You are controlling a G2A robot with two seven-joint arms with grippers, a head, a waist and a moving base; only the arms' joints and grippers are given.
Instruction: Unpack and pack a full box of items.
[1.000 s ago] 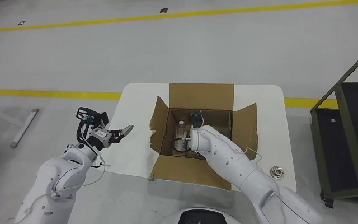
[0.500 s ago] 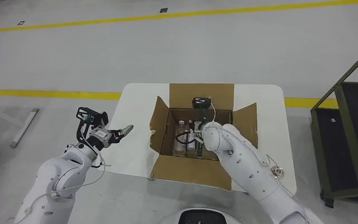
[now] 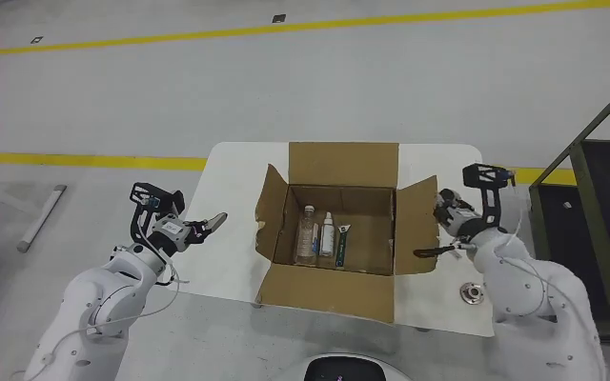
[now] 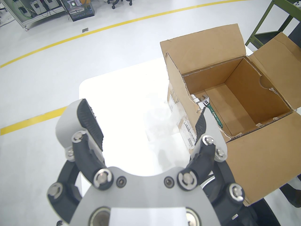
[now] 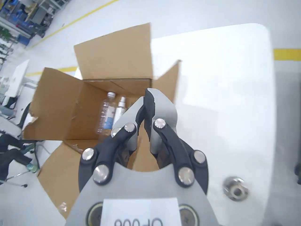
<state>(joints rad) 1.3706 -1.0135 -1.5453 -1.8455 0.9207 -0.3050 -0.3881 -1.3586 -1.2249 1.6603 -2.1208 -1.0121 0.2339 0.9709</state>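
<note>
likely mid-pack: cardboard box (image 3: 343,162) not yet filled
left gripper (image 4: 143,116) splayed, empty, box ahead of jaws; water bottle (image 3: 306,233), spray bottle (image 3: 327,234), wrench (image 3: 340,246) inside; right gripper (image 5: 148,97) clenched on nothing beside flap; needs reopening, then reaching for the round metal fitting.

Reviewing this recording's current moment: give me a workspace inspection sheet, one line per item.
surface: white round-cornered table, carrying the box.
job's things: open brown cardboard box, flaps spread; inside, side by side, lie a clear plastic bottle, a small white bottle and a green-handled wrench.
still to pack: small round metal fitting on the table, right of the box.
grippers: left gripper open, empty, above the table's left part; right gripper shut, empty, over the box's right flap.
cables: thin white ones along both robot arms.
surroundings: yellow floor lines; green metal cart at the right.
</note>
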